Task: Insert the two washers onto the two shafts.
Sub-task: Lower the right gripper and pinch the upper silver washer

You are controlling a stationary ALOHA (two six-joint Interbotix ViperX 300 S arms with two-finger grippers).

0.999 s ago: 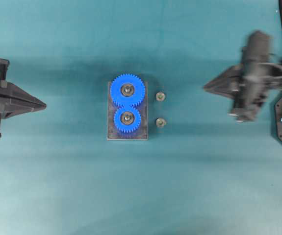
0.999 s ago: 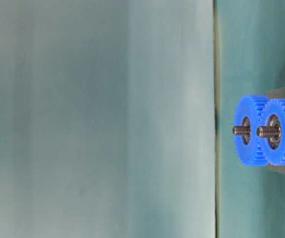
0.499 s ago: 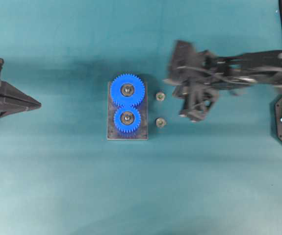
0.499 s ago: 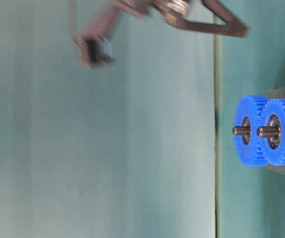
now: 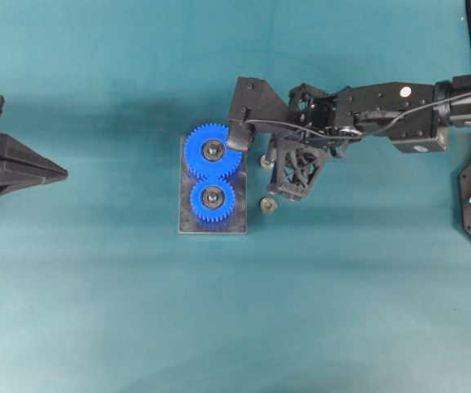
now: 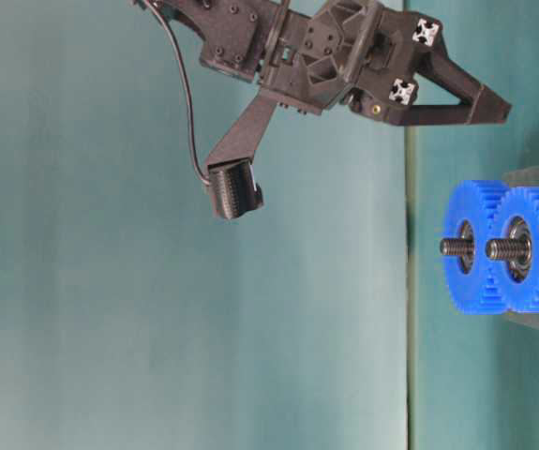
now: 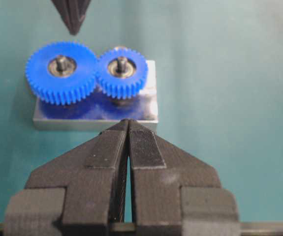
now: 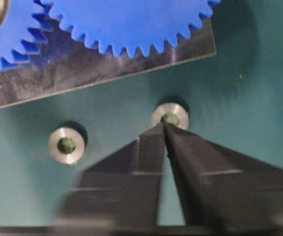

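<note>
**Right gripper over the washers, nothing gripped**

Right gripper [image 8: 165,129] hovering at frame centre of its wrist view, tips nearly together above one washer [image 8: 170,115], holding nothing; poised there, presumably, for a pickup. Second washer [image 8: 66,144] lying at left, apart. Both resting just right of the gear plate [image 5: 212,223] in the overhead view, shafts [image 7: 122,63] still bare. Left gripper [image 7: 128,147] pressed shut, empty, parked far left. Compared with a second ago: right arm swung in from the right edge.

Two round metal washers [image 8: 170,115] [image 8: 66,144] are laid flat beside the base plate; threaded shafts [image 6: 454,247] are seen protruding bare.
</note>
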